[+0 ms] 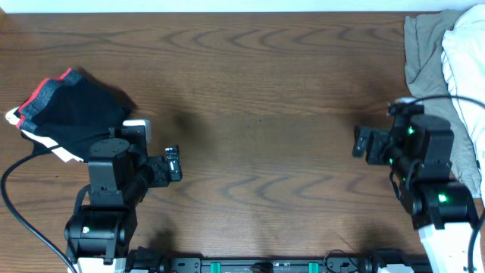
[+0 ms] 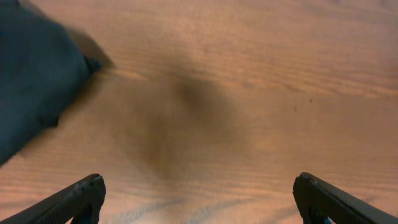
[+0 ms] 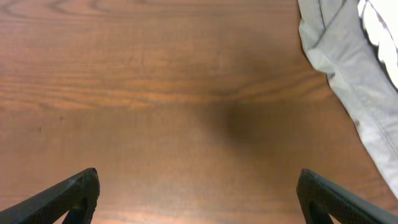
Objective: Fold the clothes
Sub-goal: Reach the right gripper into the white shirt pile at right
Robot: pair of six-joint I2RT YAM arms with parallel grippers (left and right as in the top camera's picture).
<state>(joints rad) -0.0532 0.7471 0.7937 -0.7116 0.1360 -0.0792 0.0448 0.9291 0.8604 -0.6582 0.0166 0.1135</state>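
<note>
Left gripper wide (empty), clothes at table edges

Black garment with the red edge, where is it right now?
In the overhead view the black garment lies on the left side of the table, just beyond the left arm. The left wrist view shows it up-left of the open left claw, untouched.

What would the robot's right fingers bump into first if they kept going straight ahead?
Probably just the bare wooden table. The right fingers are open and aimed at plain wood; the grey cloth lies off to one side, out of their line. Depth is hard to judge.
</note>
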